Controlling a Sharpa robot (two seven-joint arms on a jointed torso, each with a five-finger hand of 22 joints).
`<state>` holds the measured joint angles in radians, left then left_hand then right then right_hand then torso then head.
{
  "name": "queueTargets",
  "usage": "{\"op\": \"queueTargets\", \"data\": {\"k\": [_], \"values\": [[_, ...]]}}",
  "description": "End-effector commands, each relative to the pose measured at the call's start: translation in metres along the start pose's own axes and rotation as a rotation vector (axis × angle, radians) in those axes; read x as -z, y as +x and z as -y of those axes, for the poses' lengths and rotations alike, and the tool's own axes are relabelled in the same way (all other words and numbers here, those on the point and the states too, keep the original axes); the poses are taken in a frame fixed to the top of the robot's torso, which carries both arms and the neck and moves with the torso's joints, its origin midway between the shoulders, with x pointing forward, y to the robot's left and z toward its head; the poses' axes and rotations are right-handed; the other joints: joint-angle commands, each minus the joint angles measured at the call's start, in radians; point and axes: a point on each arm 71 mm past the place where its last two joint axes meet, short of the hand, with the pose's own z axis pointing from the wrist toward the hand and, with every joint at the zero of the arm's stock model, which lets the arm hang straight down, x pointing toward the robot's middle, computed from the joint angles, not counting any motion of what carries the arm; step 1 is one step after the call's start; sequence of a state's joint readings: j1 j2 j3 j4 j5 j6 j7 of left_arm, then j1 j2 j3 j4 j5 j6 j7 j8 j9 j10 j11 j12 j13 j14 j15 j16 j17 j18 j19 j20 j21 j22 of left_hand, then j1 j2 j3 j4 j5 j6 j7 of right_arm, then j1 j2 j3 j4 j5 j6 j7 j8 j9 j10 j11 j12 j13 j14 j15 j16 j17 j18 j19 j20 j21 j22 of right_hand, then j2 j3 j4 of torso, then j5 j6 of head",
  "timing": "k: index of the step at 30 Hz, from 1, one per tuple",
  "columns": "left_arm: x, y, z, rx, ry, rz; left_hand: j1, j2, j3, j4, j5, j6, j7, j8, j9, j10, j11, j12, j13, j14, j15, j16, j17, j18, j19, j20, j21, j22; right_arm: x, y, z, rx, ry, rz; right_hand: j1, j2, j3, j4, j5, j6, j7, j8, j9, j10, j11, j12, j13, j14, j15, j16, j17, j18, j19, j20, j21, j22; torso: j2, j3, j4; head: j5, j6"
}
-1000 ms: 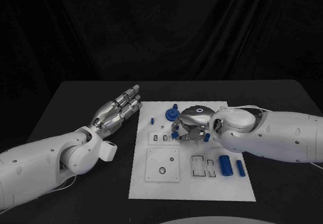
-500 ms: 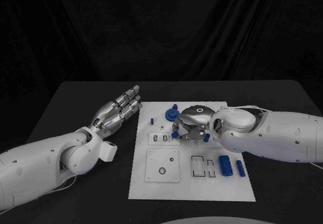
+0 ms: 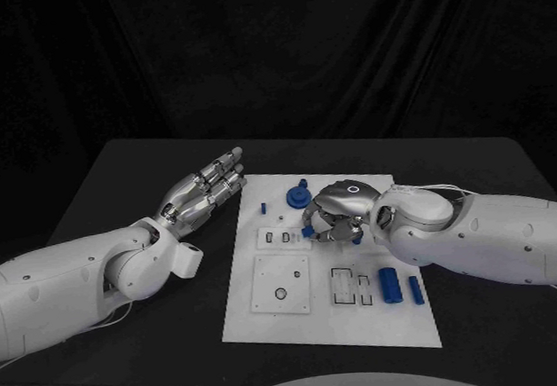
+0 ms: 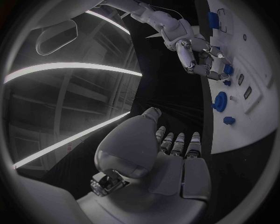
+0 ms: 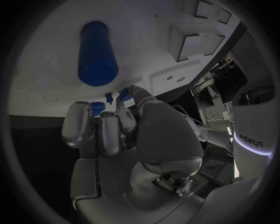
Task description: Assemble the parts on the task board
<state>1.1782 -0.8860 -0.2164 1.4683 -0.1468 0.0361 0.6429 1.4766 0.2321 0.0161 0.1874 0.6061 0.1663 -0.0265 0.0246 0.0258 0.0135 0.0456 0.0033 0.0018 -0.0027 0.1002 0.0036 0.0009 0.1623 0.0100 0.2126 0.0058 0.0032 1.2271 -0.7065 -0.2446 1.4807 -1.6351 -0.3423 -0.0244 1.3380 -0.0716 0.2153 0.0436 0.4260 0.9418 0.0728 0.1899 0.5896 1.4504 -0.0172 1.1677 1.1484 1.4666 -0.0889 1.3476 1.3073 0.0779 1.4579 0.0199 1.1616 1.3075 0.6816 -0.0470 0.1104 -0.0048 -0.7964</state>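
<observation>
Right hand (image 3: 337, 214) curled over the task board (image 3: 316, 319) middle, pinching a small blue part (image 5: 123, 96) at its fingertips. Left hand (image 3: 206, 186) flat, fingers extended, empty, off the board's left edge.

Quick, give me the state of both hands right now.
Left hand: open, fingers stretched out, holding nothing, beside the task board.
Right hand: fingers pinch a small blue part over the task board.
</observation>
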Motion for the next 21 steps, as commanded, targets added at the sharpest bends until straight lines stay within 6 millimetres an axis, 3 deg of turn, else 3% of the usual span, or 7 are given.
{"op": "queueTargets", "data": {"k": [1,4,7,11,15,19,21], "values": [[0.002,0.003,0.002,-0.071,0.025,-0.038,-0.017,-0.004,0.015,-0.005,0.005,0.006,-0.005,0.006,0.001,0.032,0.037,0.011,0.014,0.011,0.013,0.003,0.004,0.019,0.011,0.016,0.008,0.008,0.005,-0.014,-0.003,0.006,-0.017,0.072,-0.004,0.008,0.001,0.004,0.007,0.021,-0.012,0.007,0.068,0.120,-0.017,0.403,0.422,0.060,-0.004,-0.004,0.051,-0.004,0.000,-0.002,0.004,0.166,0.000,-0.0001,-0.0001,0.000,0.004],[0.003,0.005,0.003,-0.108,0.033,-0.052,-0.019,-0.021,0.039,-0.010,0.006,0.027,0.003,0.009,0.004,0.217,0.096,0.115,0.066,0.127,0.028,0.061,0.049,0.020,0.078,0.032,0.048,0.030,0.011,-0.022,-0.002,0.011,-0.008,0.071,-0.005,0.007,0.004,0.004,0.027,0.021,-0.012,0.011,0.074,0.120,-0.016,0.403,0.422,0.061,-0.004,-0.004,0.050,-0.004,0.001,-0.001,0.006,0.166,0.000,-0.0003,-0.0003,0.002,0.006],[0.003,0.006,0.003,-0.125,0.036,-0.062,-0.012,-0.046,0.073,-0.007,0.005,0.070,0.030,0.018,0.010,0.465,0.150,0.338,0.155,0.504,0.066,0.287,0.179,0.014,0.435,0.055,0.255,0.133,0.016,-0.029,0.000,0.015,0.003,0.066,-0.006,0.006,0.004,0.004,0.029,0.020,-0.011,0.012,0.075,0.120,-0.015,0.403,0.422,0.060,-0.004,-0.006,0.049,-0.003,0.000,-0.001,0.002,0.165,0.000,-0.0001,-0.0001,0.000,0.010],[0.002,0.008,0.002,-0.133,0.027,-0.077,0.001,-0.074,0.110,-0.011,0.002,0.198,0.083,0.047,0.028,0.625,0.162,0.587,0.293,0.698,0.068,0.564,0.318,0.010,0.644,0.060,0.418,0.212,0.020,-0.032,0.001,0.018,0.013,0.058,-0.008,0.005,0.004,0.005,0.029,0.021,-0.011,0.013,0.077,0.120,-0.015,0.403,0.422,0.060,-0.003,-0.009,0.046,-0.003,-0.001,-0.001,-0.003,0.164,-0.002,-0.0007,-0.0001,-0.005,0.016],[0.001,0.012,0.000,-0.158,0.006,-0.107,-0.017,-0.119,0.156,0.007,-0.017,0.380,0.116,0.091,0.056,0.640,0.090,1.011,0.641,0.694,0.005,1.096,0.665,0.007,0.726,-0.012,0.709,0.411,0.022,-0.032,0.003,0.019,0.022,0.041,-0.010,0.005,0.004,0.007,0.027,0.022,-0.011,0.014,0.078,0.120,-0.015,0.403,0.422,0.059,-0.003,-0.010,0.045,-0.002,-0.002,-0.001,-0.004,0.163,-0.001,-0.0004,0.0000,-0.004,0.017],[0.000,0.015,-0.002,-0.173,-0.026,-0.126,-0.031,-0.142,0.196,0.034,-0.031,0.470,0.138,0.130,0.072,1.237,0.043,1.448,1.303,1.275,-0.041,1.499,1.307,0.006,0.729,-0.048,0.969,0.602,0.021,-0.030,0.003,0.018,0.022,0.030,-0.011,0.005,0.003,0.007,0.026,0.022,-0.011,0.015,0.078,0.120,-0.014,0.403,0.422,0.059,-0.003,-0.011,0.045,-0.002,-0.002,-0.001,-0.005,0.163,-0.004,-0.0010,-0.0003,-0.004,0.016],[-0.001,0.017,-0.005,-0.185,-0.055,-0.144,-0.045,-0.155,0.216,0.054,-0.036,0.492,0.148,0.152,0.078,1.527,0.026,1.559,1.546,1.573,-0.060,1.567,1.570,-0.051,0.998,-0.070,1.280,1.012,0.020,-0.029,0.002,0.018,0.020,0.026,-0.012,0.005,0.003,0.007,0.026,0.022,-0.011,0.015,0.078,0.120,-0.014,0.403,0.422,0.059,-0.003,-0.011,0.044,-0.002,-0.002,-0.001,-0.005,0.163,-0.007,-0.0017,-0.0013,-0.003,0.013]]}}
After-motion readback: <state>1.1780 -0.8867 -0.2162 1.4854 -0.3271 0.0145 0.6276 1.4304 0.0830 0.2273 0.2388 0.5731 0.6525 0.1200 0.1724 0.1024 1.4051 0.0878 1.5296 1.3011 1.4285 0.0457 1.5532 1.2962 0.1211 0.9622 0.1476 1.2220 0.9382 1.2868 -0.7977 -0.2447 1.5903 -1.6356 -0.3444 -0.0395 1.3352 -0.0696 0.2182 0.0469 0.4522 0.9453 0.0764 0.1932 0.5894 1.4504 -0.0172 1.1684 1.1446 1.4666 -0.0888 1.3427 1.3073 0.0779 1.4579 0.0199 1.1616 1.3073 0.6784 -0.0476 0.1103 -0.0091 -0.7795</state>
